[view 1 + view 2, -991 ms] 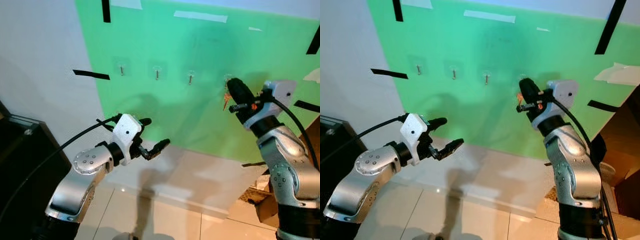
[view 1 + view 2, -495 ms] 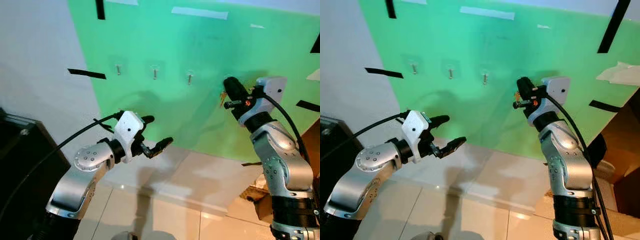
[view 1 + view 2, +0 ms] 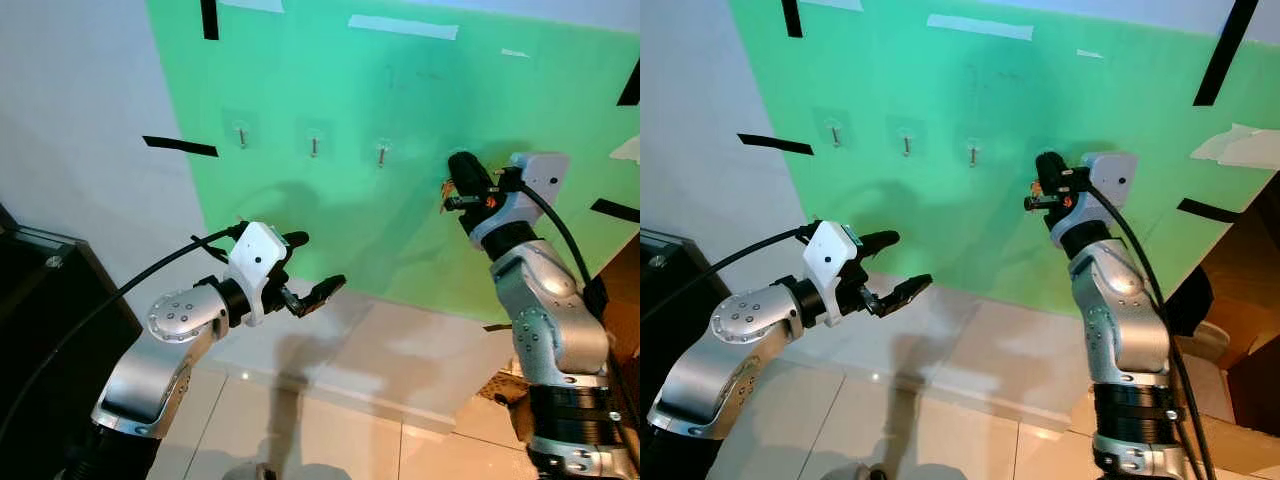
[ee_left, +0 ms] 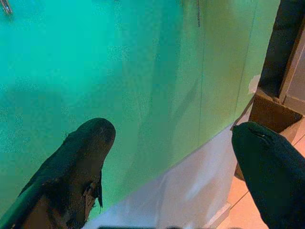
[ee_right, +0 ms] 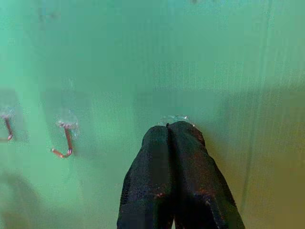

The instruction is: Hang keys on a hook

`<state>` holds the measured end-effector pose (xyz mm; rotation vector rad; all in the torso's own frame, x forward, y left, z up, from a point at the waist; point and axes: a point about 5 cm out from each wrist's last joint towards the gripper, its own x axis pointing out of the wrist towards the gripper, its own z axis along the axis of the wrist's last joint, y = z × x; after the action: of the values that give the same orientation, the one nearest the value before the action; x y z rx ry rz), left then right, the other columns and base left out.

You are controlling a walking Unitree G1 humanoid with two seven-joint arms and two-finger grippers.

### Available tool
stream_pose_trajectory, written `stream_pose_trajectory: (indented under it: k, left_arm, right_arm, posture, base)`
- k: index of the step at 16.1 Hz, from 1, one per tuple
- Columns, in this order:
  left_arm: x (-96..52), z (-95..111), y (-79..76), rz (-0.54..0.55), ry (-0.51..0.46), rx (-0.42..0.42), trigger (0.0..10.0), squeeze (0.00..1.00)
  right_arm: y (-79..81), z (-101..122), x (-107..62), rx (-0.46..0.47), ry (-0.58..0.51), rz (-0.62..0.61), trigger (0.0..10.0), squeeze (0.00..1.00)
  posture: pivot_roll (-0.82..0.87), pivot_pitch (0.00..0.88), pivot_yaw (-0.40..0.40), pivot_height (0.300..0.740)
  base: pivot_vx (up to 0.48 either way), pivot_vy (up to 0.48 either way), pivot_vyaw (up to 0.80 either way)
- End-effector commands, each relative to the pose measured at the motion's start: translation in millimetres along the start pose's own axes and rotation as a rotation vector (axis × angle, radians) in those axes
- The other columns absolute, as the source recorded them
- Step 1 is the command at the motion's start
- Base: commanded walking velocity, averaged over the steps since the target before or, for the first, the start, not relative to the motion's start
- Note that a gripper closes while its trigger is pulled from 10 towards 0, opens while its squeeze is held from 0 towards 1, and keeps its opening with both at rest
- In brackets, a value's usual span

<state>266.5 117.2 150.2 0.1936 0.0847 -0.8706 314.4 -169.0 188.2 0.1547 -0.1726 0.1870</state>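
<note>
I have the right gripper (image 3: 459, 170) raised against the green wall panel (image 3: 400, 230), its two black fingers pressed shut, with the small brass-coloured keys (image 3: 445, 190) hanging just below the fingertips. In the right wrist view the closed fingers (image 5: 174, 162) cover the clear stick-on hook (image 5: 174, 119) straight ahead; only its transparent rim peeks above the tips. Beside the fingers sits the next copper wire hook (image 5: 64, 143), and a further one (image 5: 7, 129) beyond it, both bare. Strips of black tape (image 3: 180, 147) mark the panel's edges, well away from the fingers.

My left gripper (image 3: 312, 270) hangs low with its fingers spread wide, holding nothing; past them lie open panel, the white skirting (image 4: 181, 186) and a brown cardboard box (image 4: 271, 109).

Compared with a second ago, the right gripper has pulled slightly lower and inward, though the camera has also shifted. The left gripper has stayed put.
</note>
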Motion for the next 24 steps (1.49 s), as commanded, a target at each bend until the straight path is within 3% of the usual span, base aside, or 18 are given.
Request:
stream_pose_trajectory:
  k: [1, 5, 13, 18, 24]
  left_arm:
    - [2.3, 0.4, -1.3, -0.007, 0.004, 0.013, 10.0, 0.00]
    - [2.3, -0.2, -1.8, 0.000, 0.003, 0.012, 10.0, 0.00]
    - [1.7, -0.7, -3.3, 0.000, 0.006, 0.013, 10.0, 0.00]
    - [2.7, 0.1, -2.6, 0.004, 0.004, 0.019, 10.0, 0.00]
    - [2.5, 1.2, -3.1, -0.006, 0.002, 0.019, 10.0, 0.00]
  right_arm:
    - [-23.6, -4.0, -3.1, 0.030, 0.002, -0.183, 10.0, 0.00]
    - [-29.9, -13.5, -7.7, 0.155, -0.021, -0.319, 10.0, 0.00]
    - [-34.4, -18.4, -28.2, 0.159, -0.040, -0.372, 10.0, 0.00]
    - [-24.8, -25.2, -22.5, 0.182, 0.007, -0.331, 10.0, 0.00]
    - [-24.3, -32.0, -14.3, 0.231, 0.046, -0.372, 10.0, 0.00]
  posture:
    - [-0.03, 0.000, -0.022, 0.740]
    - [-0.02, 0.000, -0.024, 0.740]
    - [-0.03, 0.000, -0.013, 0.740]
    - [-0.02, 0.000, -0.013, 0.740]
    - [-0.02, 0.000, -0.012, 0.740]
  base:
    - [0.000, 0.000, 0.00]
    - [0.000, 0.000, 0.00]
    - [0.000, 0.000, 0.00]
    - [0.000, 0.000, 0.00]
    - [0.000, 0.000, 0.00]
